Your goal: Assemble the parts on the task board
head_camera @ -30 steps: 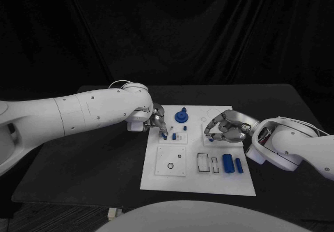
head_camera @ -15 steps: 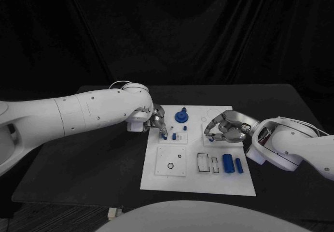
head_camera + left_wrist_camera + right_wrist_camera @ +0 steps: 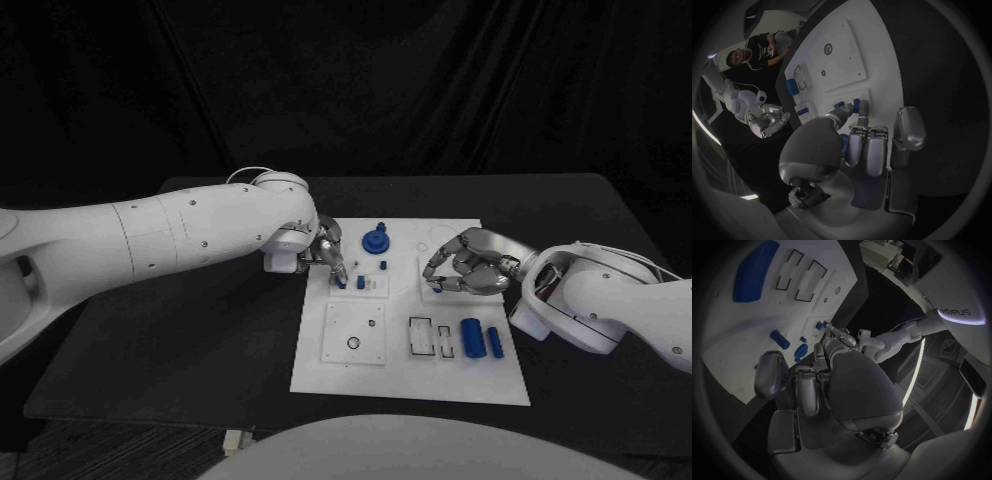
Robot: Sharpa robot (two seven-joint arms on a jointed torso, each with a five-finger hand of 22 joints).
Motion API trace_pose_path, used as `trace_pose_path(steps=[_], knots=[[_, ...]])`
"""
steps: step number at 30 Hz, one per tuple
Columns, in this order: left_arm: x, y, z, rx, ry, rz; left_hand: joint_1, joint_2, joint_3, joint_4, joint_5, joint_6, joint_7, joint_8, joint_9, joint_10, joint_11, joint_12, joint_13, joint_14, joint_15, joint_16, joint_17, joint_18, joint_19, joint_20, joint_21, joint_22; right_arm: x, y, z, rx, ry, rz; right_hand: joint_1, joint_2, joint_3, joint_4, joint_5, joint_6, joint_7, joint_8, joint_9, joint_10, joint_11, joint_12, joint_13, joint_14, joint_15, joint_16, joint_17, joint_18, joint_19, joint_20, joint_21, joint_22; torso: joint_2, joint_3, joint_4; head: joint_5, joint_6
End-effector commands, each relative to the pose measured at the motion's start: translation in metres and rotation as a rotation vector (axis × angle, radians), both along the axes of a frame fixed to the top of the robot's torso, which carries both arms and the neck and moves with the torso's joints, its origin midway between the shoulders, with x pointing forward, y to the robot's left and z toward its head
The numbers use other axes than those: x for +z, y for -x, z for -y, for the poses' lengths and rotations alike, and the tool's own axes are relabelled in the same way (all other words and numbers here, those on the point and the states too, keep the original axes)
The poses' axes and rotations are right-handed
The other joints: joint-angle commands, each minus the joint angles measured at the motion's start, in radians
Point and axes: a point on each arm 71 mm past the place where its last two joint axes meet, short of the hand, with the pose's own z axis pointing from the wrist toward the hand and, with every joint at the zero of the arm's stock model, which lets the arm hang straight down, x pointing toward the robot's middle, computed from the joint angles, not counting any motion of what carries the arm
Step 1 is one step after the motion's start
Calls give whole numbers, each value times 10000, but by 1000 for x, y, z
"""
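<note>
Nearest me, along the task board's [image 3: 411, 380] front edge, I see bare white plate, then a square plate with a small black ring [image 3: 353, 343] on the left and two rectangular slots [image 3: 431, 337] beside a large blue cylinder [image 3: 472, 338] and a slimmer blue peg [image 3: 495, 342] on the right. Black table [image 3: 188, 350] lies open on both sides of the board. Farther in, my left hand [image 3: 326, 255] reaches over the board's left edge, fingertips down on a small blue part [image 3: 340, 282]; I cannot tell whether it is pinched. My right hand [image 3: 464, 264] is curled at the right side; whether it holds anything I cannot tell. Beyond them stands a blue round gear-like part [image 3: 375, 241]. My body reads "sharpa" in the right wrist view.
</note>
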Motion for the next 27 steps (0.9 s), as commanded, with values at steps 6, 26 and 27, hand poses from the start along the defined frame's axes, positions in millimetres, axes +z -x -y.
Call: trace_pose_path(steps=[6,26,27], knots=[[-2,1,1,-145,-18,-177,-818,-40,-557,639,-1130,144,1,-318,-289,434,49,-76,1646,721,-5,-90,2126,95,-67,36,-108,1472,-2,1,1,-41,116,-120,92,7,-16,-73,57,-18,16,59,-17,1058,71,35,2634,1047,55,30,2634,123,-59,-4,-70,1639,0,-1,-1,10,-2],[-3,1,3,-257,-87,-304,-1496,1,-1511,1545,-1344,223,93,-645,-552,379,135,-140,1576,692,62,-122,2084,122,-120,99,-287,1440,-2,1,1,-27,129,-147,100,11,-13,-85,68,-12,20,68,-21,1058,77,35,2634,1047,58,30,2634,124,-63,-1,-78,1637,1,-1,-2,-3,-2],[-3,1,3,-256,-91,-308,-1499,3,-1515,1550,-1343,222,93,-645,-552,382,136,-135,1580,692,62,-121,2084,119,-112,99,-272,1444,-2,1,1,-27,130,-148,100,11,-13,-85,68,-12,20,68,-21,1058,77,35,2634,1047,58,30,2634,124,-63,-1,-78,1637,-2,-2,-2,-1,-2]])
